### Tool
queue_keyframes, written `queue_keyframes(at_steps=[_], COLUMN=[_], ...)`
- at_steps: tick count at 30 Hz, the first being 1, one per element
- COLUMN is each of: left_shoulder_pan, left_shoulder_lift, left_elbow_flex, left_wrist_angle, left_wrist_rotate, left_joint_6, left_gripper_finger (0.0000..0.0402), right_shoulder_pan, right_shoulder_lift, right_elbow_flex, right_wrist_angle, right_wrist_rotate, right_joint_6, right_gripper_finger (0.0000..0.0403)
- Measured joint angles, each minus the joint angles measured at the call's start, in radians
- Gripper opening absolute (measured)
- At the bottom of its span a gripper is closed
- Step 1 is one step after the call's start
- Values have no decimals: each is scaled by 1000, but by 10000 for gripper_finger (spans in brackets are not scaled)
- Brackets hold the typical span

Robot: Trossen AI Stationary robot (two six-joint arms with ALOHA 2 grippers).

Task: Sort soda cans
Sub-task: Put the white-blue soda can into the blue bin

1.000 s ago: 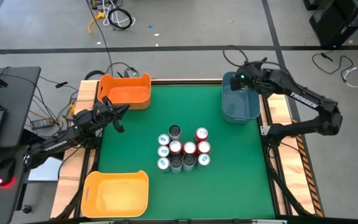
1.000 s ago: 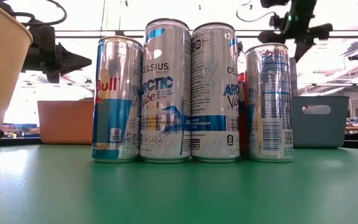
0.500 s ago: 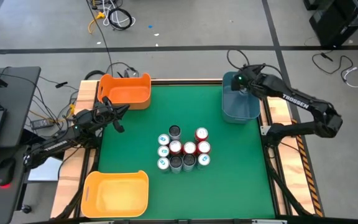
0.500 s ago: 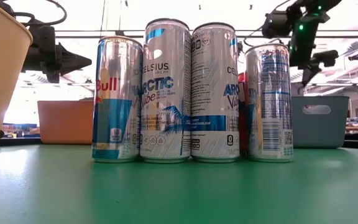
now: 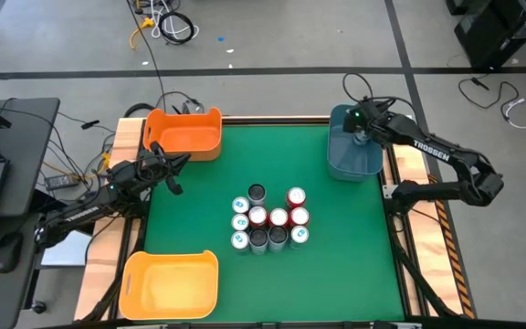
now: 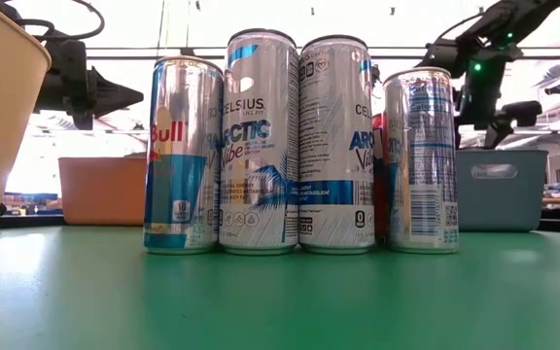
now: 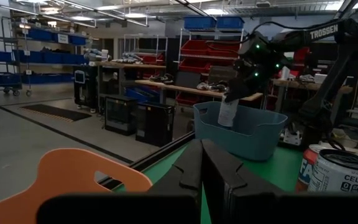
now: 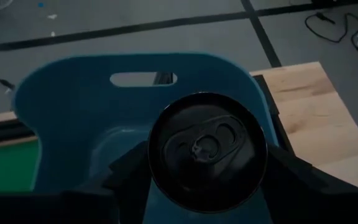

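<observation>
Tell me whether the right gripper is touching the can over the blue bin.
Touching. The right wrist view shows the right gripper fingers pressed against both sides of the can, above the blue bin.

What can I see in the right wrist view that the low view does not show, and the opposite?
Only the right wrist view shows the dark-topped can gripped between the right gripper's fingers, over the inside of the blue bin. Only the low view shows the standing row of cans on the green table, the orange bin behind, and the left gripper, shut and empty. Both show the blue bin and the right gripper above it.
</observation>
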Motion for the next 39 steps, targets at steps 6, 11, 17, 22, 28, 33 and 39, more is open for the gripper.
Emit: queue_keyframes(at_steps=[6, 11, 17, 22, 28, 33, 39], left_shoulder_pan=[0, 0, 0, 0, 0, 0, 0], left_shoulder_lift=[0, 0, 0, 0, 0, 0, 0], left_elbow_flex=[0, 0, 0, 0, 0, 0, 0], left_wrist_angle=[0, 0, 0, 0, 0, 0, 0], left_wrist_rotate=[0, 0, 0, 0, 0, 0, 0], left_joint_6=[0, 0, 0, 0, 0, 0, 0], left_gripper_finger=[11, 11, 11, 11, 11, 11, 11], right_shoulder_pan=[-5, -5, -5, -3, 40, 140, 329], right_shoulder_lift=[2, 2, 5, 5, -18, -50, -89], right_elbow_flex=[-5, -7, -9, -9, 17, 82, 146], right_wrist_angle=[-8, -13, -13, -15, -41, -94, -97], right_wrist_rotate=[-20, -33, -27, -25, -69, -149, -205], right_joint_6=[-4, -6, -7, -26, -63, -85, -112], right_gripper_finger=[285, 316, 343, 349, 348, 348, 347])
